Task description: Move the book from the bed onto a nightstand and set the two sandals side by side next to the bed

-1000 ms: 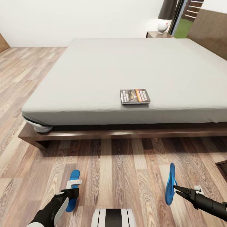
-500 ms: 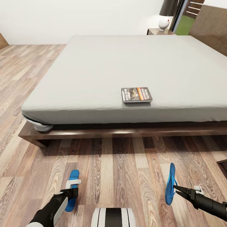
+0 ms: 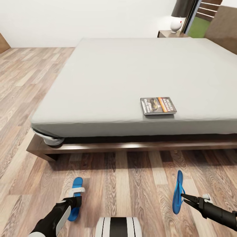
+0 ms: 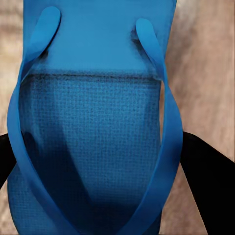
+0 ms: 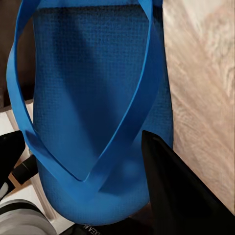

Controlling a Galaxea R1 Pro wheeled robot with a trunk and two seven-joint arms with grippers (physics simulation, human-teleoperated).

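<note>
The book point(image 3: 158, 105) lies flat on the bed point(image 3: 131, 75), near its front edge. Each sandal is bright blue and held low over the plank floor. My left gripper point(image 3: 76, 201) is shut on one sandal point(image 3: 77, 182), which lies flat; up close, that sandal point(image 4: 93, 122) sits between the black fingers point(image 4: 208, 178). My right gripper point(image 3: 183, 197) is shut on the other sandal point(image 3: 178, 191), which stands on its edge. Close up, this sandal point(image 5: 88, 83) has a dark finger point(image 5: 176, 191) against its sole. The nightstand point(image 3: 171, 33) stands behind the bed's far corner.
A lamp point(image 3: 177, 21) with a white base and dark shade stands on the nightstand. The bed's dark wooden frame point(image 3: 131, 146) runs across in front of me. Brown plank floor point(image 3: 128, 177) lies between the frame and my base point(image 3: 118, 227). A window is at the far right.
The whole picture has shifted, so the camera has moved: bed and book now sit further right. Both grippers hold their sandals as before.
</note>
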